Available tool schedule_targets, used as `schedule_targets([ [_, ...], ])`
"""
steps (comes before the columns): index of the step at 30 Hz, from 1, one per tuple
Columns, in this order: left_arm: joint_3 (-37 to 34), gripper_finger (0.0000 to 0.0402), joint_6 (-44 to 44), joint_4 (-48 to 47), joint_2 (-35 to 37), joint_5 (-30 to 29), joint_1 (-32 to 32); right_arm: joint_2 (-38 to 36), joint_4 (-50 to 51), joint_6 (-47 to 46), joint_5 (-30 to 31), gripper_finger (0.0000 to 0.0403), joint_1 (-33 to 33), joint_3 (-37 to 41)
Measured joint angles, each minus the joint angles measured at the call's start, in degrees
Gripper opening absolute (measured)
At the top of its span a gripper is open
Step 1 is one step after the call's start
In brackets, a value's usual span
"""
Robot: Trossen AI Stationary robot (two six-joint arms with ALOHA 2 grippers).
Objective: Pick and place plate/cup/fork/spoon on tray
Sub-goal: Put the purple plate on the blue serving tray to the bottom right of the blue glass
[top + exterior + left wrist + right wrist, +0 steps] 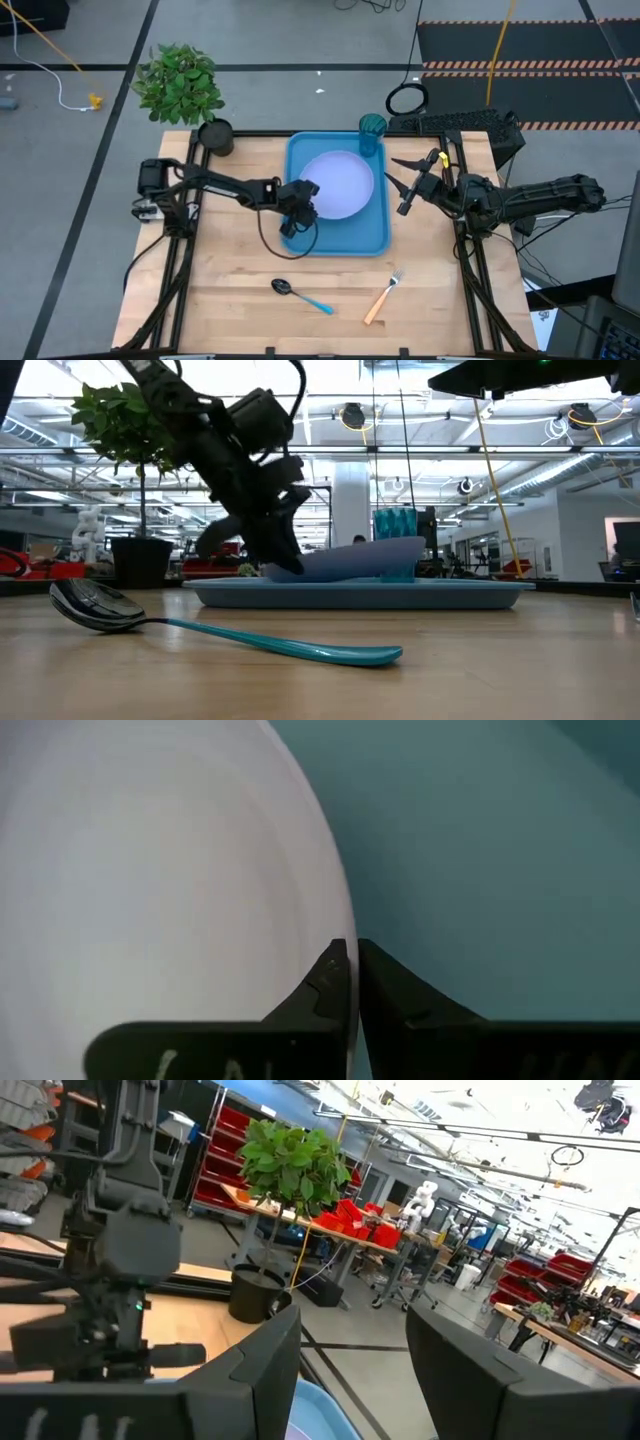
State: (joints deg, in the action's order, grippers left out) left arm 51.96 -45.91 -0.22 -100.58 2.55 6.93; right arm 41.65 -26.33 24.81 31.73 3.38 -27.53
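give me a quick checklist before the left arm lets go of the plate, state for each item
1. Left gripper shut on the plate rim: ok, the fingers pinch its edge.
2. Plate over the tray: ok in the high view.
3. Plate lying flat: not ok, in the low view it is tilted, the gripper side lower.
4. Cup clear of the plate: cannot tell; it stands at the tray's far right corner, close to the plate's edge.
5. Right gripper out of the way: ok, open, hovering beside the tray's right rim.
6. Spoon and fork waiting: ok, both lie on the table in front of the tray.
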Motion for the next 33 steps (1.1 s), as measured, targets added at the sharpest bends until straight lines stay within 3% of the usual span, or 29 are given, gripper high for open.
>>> schedule_targets([
  [9, 0.02, 0.0037, -0.4, 3.76, -3.47, -0.81, 1.84, 0.02, 0.06, -0.03, 0.0, 0.0176, 0.63, 0.0],
  [16, 0.02, 0.004, 0.17, 6.28, -2.95, -4.58, 2.16, 0.02, 0.02, 0.82, 0.0, 0.0176, 1.64, 0.0],
  [28, 0.04, 0.0044, 0.87, 6.52, -2.92, -4.61, 2.0, 0.02, -0.28, -0.71, -0.01, 0.0176, 1.64, 0.0],
  [33, 0.04, 0.008, 1.62, 8.8, -2.92, -4.61, 2.0, 0.02, -0.19, -3.81, -0.18, 0.0176, 1.64, 0.0],
])
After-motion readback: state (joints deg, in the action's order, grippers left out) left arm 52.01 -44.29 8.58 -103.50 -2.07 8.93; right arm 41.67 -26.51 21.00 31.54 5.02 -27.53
